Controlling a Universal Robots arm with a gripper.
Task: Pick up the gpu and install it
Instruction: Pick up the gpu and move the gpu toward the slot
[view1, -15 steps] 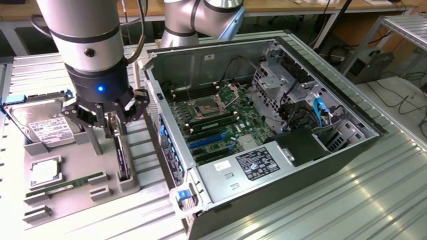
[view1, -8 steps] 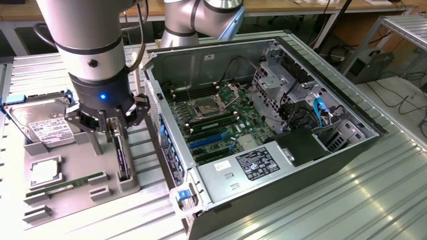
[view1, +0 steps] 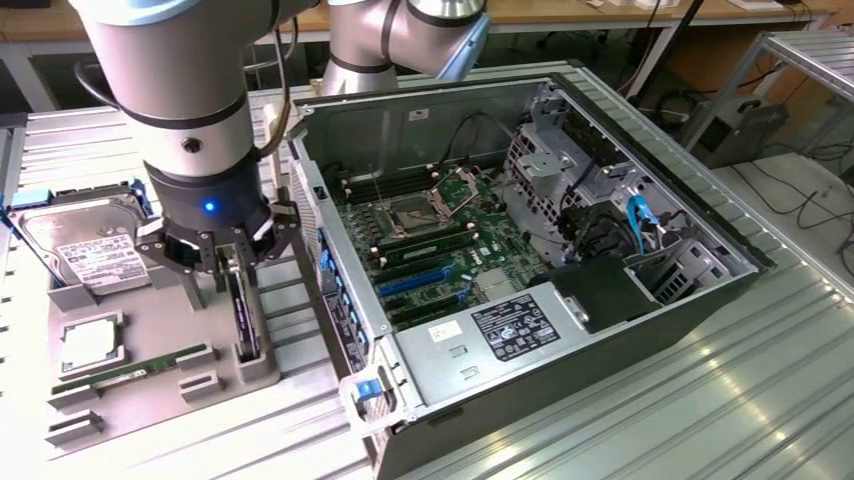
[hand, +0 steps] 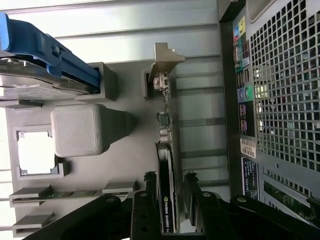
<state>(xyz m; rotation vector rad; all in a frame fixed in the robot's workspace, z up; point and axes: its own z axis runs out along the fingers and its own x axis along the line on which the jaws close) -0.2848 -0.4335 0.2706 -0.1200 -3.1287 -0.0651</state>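
The gpu (view1: 244, 318) is a thin black card standing on edge in a slot of the grey holder tray (view1: 247, 372), at the exterior view's left of the open computer case (view1: 561, 130). In the wrist view the gpu (hand: 165, 150) runs edge-on, with its silvery bracket (hand: 162, 62) at the far end. My gripper (view1: 224, 268) hangs directly over the card. The gripper (hand: 170, 186) is open, with one finger (hand: 149, 192) on each side of the card and a small gap on both sides. The card still rests in its slot.
The same tray holds a silver hard drive (view1: 87, 250) in a blue bracket, a square processor (view1: 87, 342) and a green memory stick (view1: 134, 370). The case lies open with the motherboard and its blue expansion slots (view1: 420, 282) exposed. Its perforated rear panel (hand: 285, 95) stands close beside the tray.
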